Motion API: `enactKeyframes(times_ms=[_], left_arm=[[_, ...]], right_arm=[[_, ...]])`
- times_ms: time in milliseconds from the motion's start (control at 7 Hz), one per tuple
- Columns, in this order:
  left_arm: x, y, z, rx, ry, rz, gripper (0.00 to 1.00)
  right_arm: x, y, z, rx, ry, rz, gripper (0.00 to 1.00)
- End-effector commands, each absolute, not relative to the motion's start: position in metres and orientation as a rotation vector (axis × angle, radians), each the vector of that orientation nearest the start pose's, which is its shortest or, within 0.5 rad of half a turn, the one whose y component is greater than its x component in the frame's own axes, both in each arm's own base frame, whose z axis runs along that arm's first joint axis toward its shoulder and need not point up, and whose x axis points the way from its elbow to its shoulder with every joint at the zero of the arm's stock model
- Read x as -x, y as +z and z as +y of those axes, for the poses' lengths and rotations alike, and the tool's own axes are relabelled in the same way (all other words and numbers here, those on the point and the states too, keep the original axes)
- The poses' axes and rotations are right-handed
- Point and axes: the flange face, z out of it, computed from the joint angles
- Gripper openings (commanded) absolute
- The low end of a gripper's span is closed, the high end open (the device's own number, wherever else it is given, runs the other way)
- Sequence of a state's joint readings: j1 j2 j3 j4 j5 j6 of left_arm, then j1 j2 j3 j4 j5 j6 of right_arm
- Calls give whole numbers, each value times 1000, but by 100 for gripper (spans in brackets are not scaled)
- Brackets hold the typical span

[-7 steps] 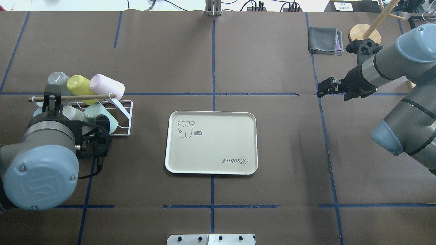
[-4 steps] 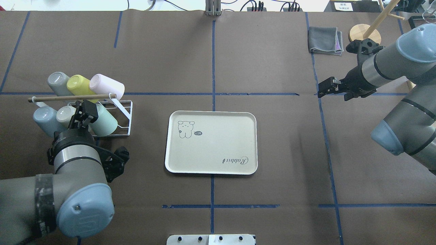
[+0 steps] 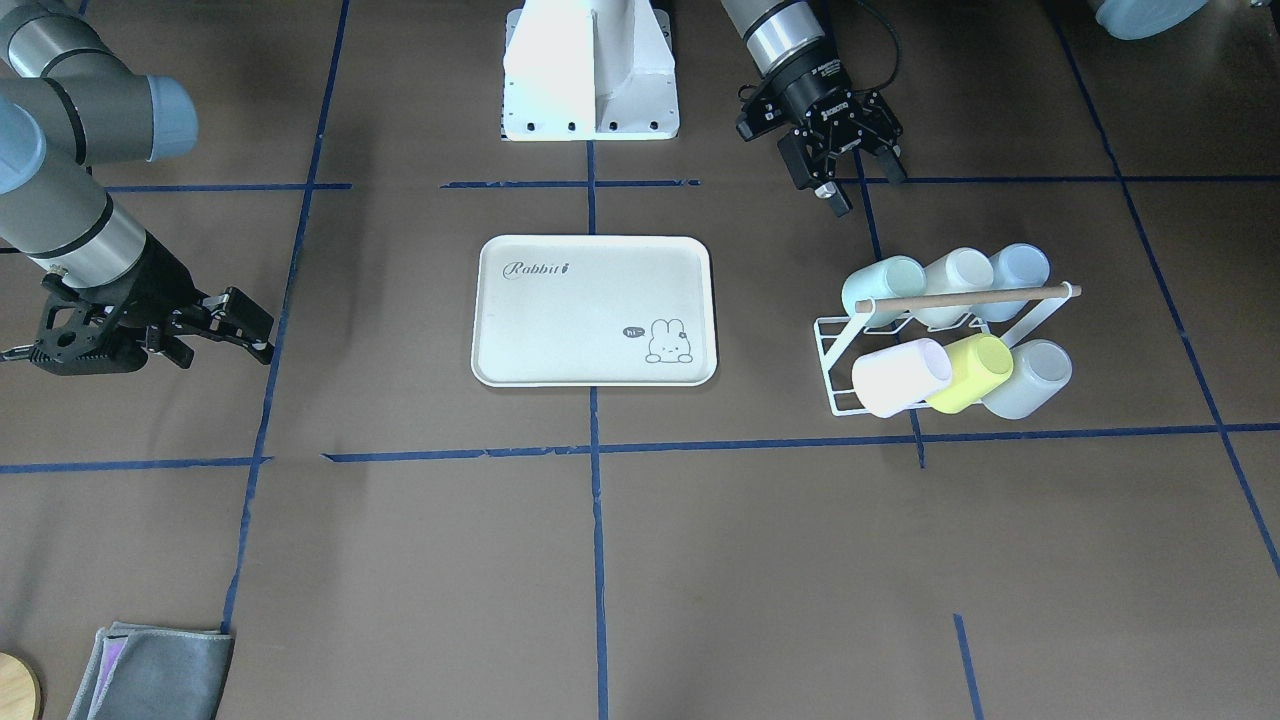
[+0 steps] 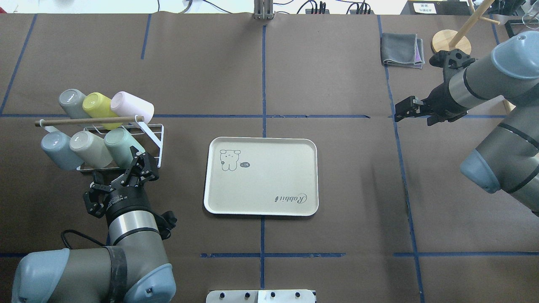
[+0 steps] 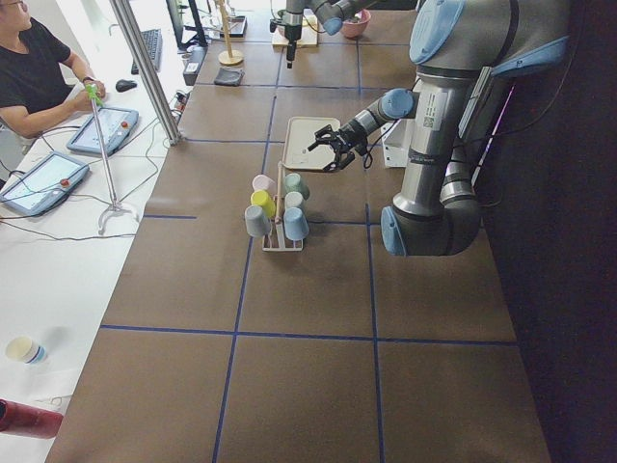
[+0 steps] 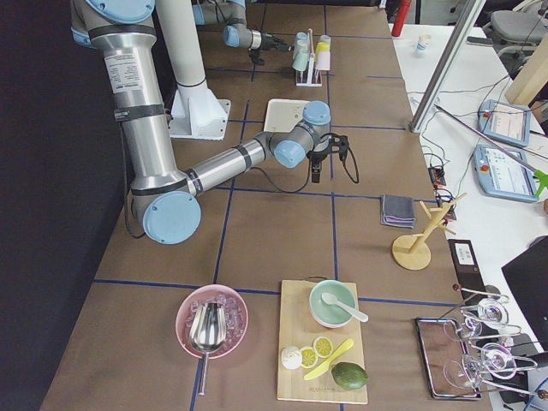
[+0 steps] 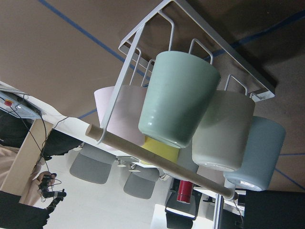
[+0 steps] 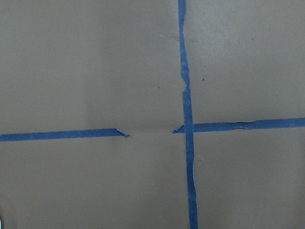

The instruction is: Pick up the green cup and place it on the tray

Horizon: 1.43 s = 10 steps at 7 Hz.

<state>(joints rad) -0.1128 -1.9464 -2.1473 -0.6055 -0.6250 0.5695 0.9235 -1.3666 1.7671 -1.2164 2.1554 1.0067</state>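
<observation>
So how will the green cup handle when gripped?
Likely light and stiff: the green cup looks like moulded plastic. Its smooth tapered wall could slip toward the narrow base in the left gripper. It sits tilted on the wire rack, so may snag if lifted straight.

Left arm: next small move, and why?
Probably ease the left gripper forward until its open jaws straddle the green cup. It is open, aimed at the cup and just short of it; the cup sits on the rack, nothing on the tray.
</observation>
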Motion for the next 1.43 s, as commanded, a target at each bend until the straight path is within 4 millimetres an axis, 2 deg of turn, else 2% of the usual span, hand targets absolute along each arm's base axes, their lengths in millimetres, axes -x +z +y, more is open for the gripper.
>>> enactKeyframes(times_ms=[0,286,571,857,1000,1286], left_arm=[[-465,318,-267,-402,1917,-1078,100],[-488,347,-269,-332,1954,-1170,100],[-489,347,-274,-329,1944,-1170,100],[-498,365,-282,-283,1945,-1203,100],[-499,359,-290,-310,1918,-1184,100],[-498,363,-303,-307,1895,-1177,100]], right_arm=[[286,419,-506,-81,119,-916,100],[286,420,-506,-79,121,-915,100],[285,415,-505,-85,119,-923,100],[283,416,-504,-84,122,-922,100],[282,418,-503,-81,121,-921,100],[283,419,-502,-81,120,-920,100]])
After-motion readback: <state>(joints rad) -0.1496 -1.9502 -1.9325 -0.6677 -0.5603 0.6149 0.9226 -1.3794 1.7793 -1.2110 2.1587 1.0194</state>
